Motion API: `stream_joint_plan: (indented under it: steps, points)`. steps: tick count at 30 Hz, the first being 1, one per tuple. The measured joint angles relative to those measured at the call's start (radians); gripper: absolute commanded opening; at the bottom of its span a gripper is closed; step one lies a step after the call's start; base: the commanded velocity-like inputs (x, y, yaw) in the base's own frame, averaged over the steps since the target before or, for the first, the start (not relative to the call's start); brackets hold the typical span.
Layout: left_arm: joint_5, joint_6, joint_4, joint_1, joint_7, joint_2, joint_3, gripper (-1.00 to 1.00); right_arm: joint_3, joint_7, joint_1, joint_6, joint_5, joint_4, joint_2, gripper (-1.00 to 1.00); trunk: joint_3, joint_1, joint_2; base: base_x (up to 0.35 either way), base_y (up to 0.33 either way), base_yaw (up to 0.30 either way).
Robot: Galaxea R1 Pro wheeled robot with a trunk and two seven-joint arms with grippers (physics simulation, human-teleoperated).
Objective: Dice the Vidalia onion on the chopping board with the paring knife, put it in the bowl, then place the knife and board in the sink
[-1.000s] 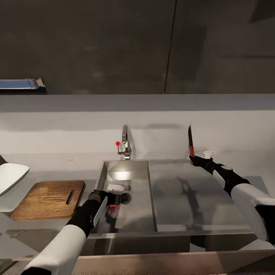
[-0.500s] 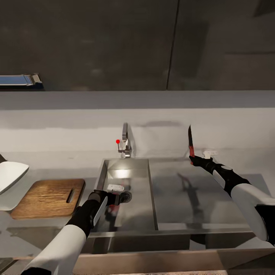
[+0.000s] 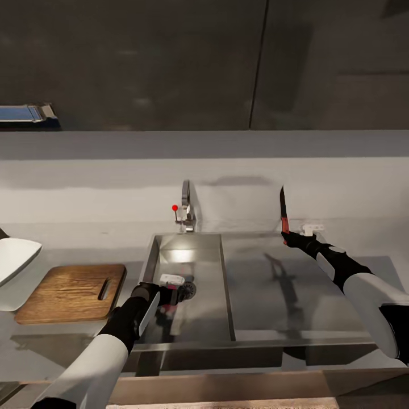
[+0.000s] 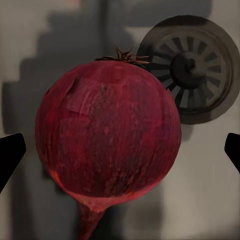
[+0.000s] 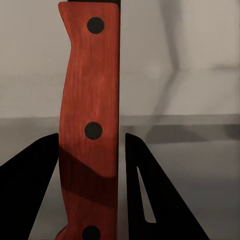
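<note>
Reaching into the sink for the onion while the knife waits, held clear above the drainboard.

Lying on the basin floor of the sink (image 3: pixel 224 284) just beside the round drain (image 4: pixel 192 67), the Vidalia onion (image 4: pixel 107 132) sits between the left gripper's (image 3: pixel 173 295) two fingertips (image 4: pixel 10 157), which stand wide apart on either side without touching it, a stance that seems set for closing on the bulb. Off to the right, the right gripper (image 3: pixel 287 234) is clamped on the red handle of the paring knife (image 5: pixel 90 125), blade pointing up, probably so the edge stays away from the working arm. On the countertop (image 3: pixel 341 227) left of the sink, the chopping board (image 3: pixel 71 292) lies bare and ready, with the white bowl (image 3: pixel 14 255) just beyond its far left corner.
</note>
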Motion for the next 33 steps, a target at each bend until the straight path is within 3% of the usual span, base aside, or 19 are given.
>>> stream_joint_plan:
  steps: [6,7,26,33]
  points:
    - [0.000,0.000,-0.003,0.000,-0.001,0.000,0.001,1.00,0.000,0.000,0.000,0.000,0.000,0.000,0.000,-1.00,0.000,0.000,0.000,0.000,0.000,0.000]
    - [0.000,0.000,-0.004,0.000,-0.001,0.001,0.001,-1.00,0.000,0.000,0.000,0.000,0.000,0.000,0.000,-1.00,-0.001,0.000,0.000,0.000,0.000,0.000]
    - [0.001,0.001,-0.012,0.000,0.002,0.002,0.000,-1.00,0.000,0.000,0.000,0.001,0.000,0.000,0.000,-1.00,0.005,0.000,0.000,0.000,0.000,0.000]
    - [0.001,0.007,-0.059,0.000,0.007,0.001,-0.001,-1.00,0.000,0.000,0.000,0.000,-0.002,0.000,0.000,-1.00,0.016,0.000,0.000,-0.012,0.000,0.000]
